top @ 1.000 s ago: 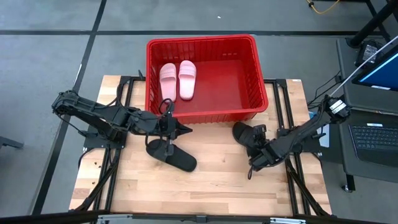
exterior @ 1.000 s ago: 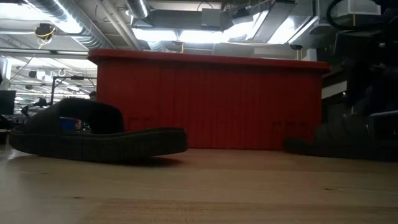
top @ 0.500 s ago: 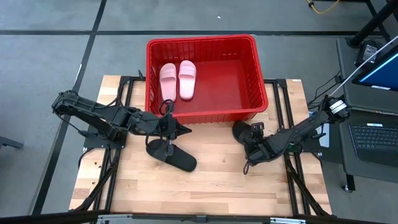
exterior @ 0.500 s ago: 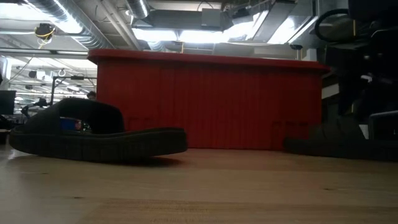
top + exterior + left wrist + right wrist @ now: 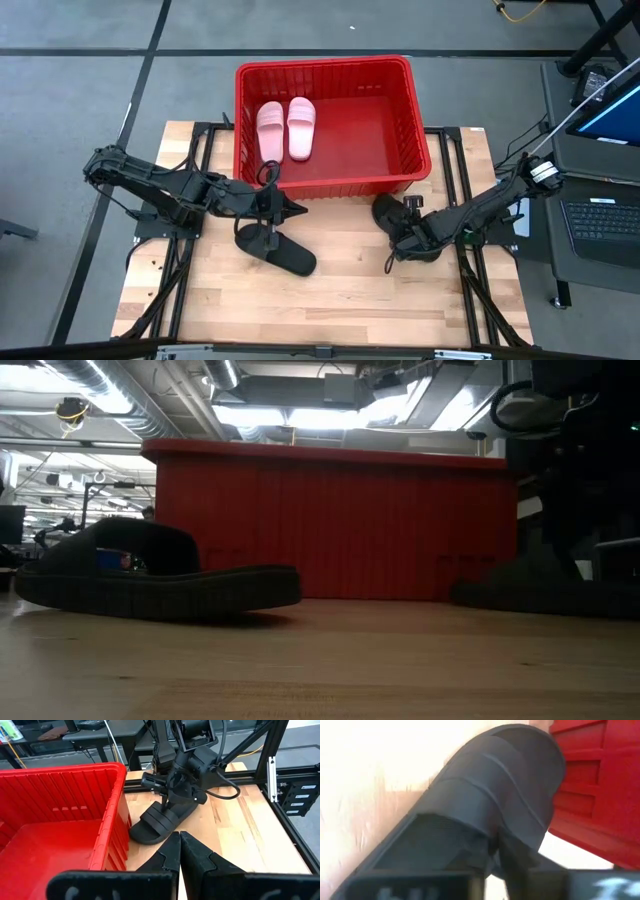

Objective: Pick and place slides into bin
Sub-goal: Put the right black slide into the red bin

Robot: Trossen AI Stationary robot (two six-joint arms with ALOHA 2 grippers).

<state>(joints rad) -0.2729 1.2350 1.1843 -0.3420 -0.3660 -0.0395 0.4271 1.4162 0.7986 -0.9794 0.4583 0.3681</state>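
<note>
The red bin (image 5: 340,185) stands at the table's far middle with two pale pink slides (image 5: 285,128) lying flat inside, at its left. One black slide (image 5: 280,252) rests sole-down on the wood left of centre, also in the low view (image 5: 150,575). My left gripper (image 5: 300,209) hovers shut above it, beside the bin's near wall, holding nothing. A second black slide (image 5: 386,212) lies on its sole right of centre, close to the bin. My right gripper (image 5: 402,243) is down on this slide's strap. My right gripper is shut on the right black slide at its wide strap (image 5: 487,825), which fills its wrist view right up to the fingers. It comes in slanting down from the table's right (image 5: 175,800). The slide's sole lies on the table. The gripper body hides the fingertips.
A laptop (image 5: 600,215) and a screen stand on a stand beyond the table's right edge. Bare wood (image 5: 330,300) lies open across the near half of the table. The bin's right part (image 5: 375,130) holds nothing.
My right gripper has moved toward the table's left and a little toward the far edge, from beside the right black slide onto its strap. The left arm and the other slides have kept still.
</note>
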